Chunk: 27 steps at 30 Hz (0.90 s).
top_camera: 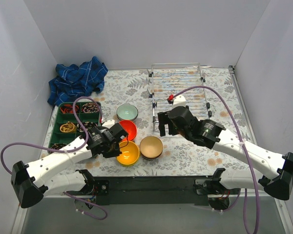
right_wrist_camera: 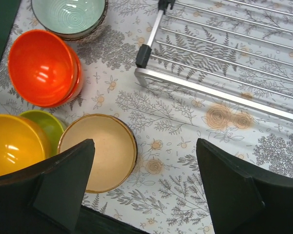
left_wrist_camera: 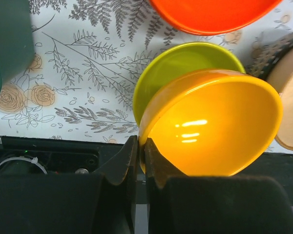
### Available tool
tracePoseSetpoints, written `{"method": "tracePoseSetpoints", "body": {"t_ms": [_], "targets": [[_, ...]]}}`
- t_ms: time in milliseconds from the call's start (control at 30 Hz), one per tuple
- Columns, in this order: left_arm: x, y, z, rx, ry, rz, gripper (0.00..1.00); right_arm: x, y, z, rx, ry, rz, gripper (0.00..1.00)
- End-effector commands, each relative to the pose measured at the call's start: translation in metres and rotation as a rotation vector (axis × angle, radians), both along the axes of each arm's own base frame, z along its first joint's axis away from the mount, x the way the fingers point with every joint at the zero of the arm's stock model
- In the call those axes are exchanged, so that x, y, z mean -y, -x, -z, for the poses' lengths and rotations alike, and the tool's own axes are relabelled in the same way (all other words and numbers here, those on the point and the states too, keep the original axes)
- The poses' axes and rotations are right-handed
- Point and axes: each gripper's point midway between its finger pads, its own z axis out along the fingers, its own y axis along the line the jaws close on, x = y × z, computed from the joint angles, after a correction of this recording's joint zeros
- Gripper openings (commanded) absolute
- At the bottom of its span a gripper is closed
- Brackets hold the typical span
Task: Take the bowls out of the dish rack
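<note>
Your left end effector point(left_wrist_camera: 140, 146) is pinched shut on the rim of the orange-yellow bowl point(left_wrist_camera: 215, 126), which tilts over the lime green bowl point(left_wrist_camera: 180, 63) on the desk point(left_wrist_camera: 88, 73). Your right end effector point(right_wrist_camera: 145, 146) is spread wide and holds nothing. It hovers between the speckled beige bowl point(right_wrist_camera: 100, 151) and the near corner of the dish rack point(right_wrist_camera: 224, 53).

The rack looks bare from above, so unloading seems nearly done. The red-orange bowl point(top_camera: 129, 129) and pale blue-green bowl point(top_camera: 127, 112) sit on the desk, possibly nested on others; I cannot tell. Only 1 bowl seems left to set down.

Both arms reach forward and inward, low over the desk.
</note>
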Motion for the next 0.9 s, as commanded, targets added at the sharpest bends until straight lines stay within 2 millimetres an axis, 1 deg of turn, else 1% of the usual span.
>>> {"method": "tracePoseSetpoints", "body": {"t_ms": [0,33,100,133,167,200,233,267,300,333,367,400,433,467,500,533,567,600,633,667,700,733,767,800,833,867], "targets": [[-0.003,0.000,0.013,-0.001,-0.002,-0.039,0.00,0.012,-0.010,-0.009,0.032,-0.090,0.066,0.93],[0.000,-0.001,0.015,0.002,0.010,-0.038,0.00,0.017,-0.012,-0.012,0.040,-0.103,0.079,0.93],[0.001,0.001,0.021,-0.004,0.027,-0.040,0.00,0.021,-0.012,-0.011,0.043,-0.113,0.087,0.93],[0.003,0.000,0.020,0.001,0.038,-0.039,0.13,0.025,-0.014,-0.010,0.047,-0.121,0.094,0.94],[0.004,0.000,0.020,0.000,0.045,-0.038,0.21,0.026,-0.014,-0.008,0.043,-0.123,0.094,0.94],[0.005,-0.001,0.019,0.004,0.050,-0.038,0.32,0.026,-0.014,-0.009,0.039,-0.133,0.091,0.94],[0.007,-0.003,0.013,0.015,0.057,-0.039,0.50,0.027,-0.016,-0.008,0.040,-0.142,0.097,0.95],[0.008,-0.005,0.009,0.026,0.062,-0.041,0.59,0.027,-0.018,-0.009,0.038,-0.149,0.096,0.95],[0.008,-0.007,0.005,0.036,0.065,-0.042,0.65,0.024,-0.018,-0.010,0.032,-0.158,0.078,0.96],[0.011,-0.013,-0.008,0.067,0.082,-0.045,0.71,0.025,-0.022,-0.009,0.028,-0.157,0.082,0.96],[0.013,-0.015,-0.014,0.078,0.091,-0.045,0.83,0.021,-0.026,-0.013,0.034,-0.168,0.072,0.97],[0.016,-0.019,-0.023,0.094,0.106,-0.042,0.86,0.018,-0.027,-0.017,0.036,-0.169,0.047,0.98],[0.018,-0.024,-0.031,0.113,0.117,-0.031,0.90,0.019,-0.036,-0.014,0.029,-0.157,0.056,0.99],[0.023,-0.034,-0.049,0.151,0.149,-0.035,0.96,0.017,-0.043,-0.026,0.047,-0.173,0.052,0.99],[0.024,-0.041,-0.057,0.170,0.155,-0.035,0.98,0.014,-0.048,-0.029,0.044,-0.182,0.036,0.99],[0.026,-0.051,-0.065,0.202,0.155,-0.002,0.98,0.020,-0.062,-0.028,0.045,-0.164,0.053,0.99],[0.022,-0.068,-0.083,0.245,0.177,-0.031,0.98,0.020,-0.072,-0.042,0.065,-0.182,0.058,0.99],[0.020,-0.078,-0.090,0.266,0.183,-0.034,0.98,0.021,-0.079,-0.045,0.067,-0.189,0.053,0.99],[0.021,-0.092,-0.098,0.290,0.192,-0.029,0.98,0.033,-0.096,-0.045,0.068,-0.182,0.091,0.99],[0.009,-0.106,-0.105,0.308,0.185,-0.044,0.98,0.039,-0.105,-0.050,0.075,-0.187,0.106,0.99],[0.007,-0.118,-0.122,0.343,0.205,-0.049,0.98,0.041,-0.110,-0.062,0.074,-0.213,0.095,0.99],[0.003,-0.125,-0.131,0.357,0.214,-0.055,0.98,0.065,-0.124,-0.064,0.071,-0.212,0.159,0.98],[-0.007,-0.136,-0.137,0.361,0.211,-0.075,0.98,0.078,-0.129,-0.068,0.072,-0.217,0.190,0.99],[-0.012,-0.144,-0.157,0.405,0.228,-0.091,0.98,0.091,-0.132,-0.073,0.074,-0.228,0.217,0.99],[-0.020,-0.147,-0.162,0.417,0.225,-0.110,0.98,0.121,-0.135,-0.082,0.090,-0.235,0.294,0.99],[-0.038,-0.152,-0.172,0.447,0.224,-0.164,0.98,0.138,-0.134,-0.084,0.095,-0.238,0.337,0.99]]}}
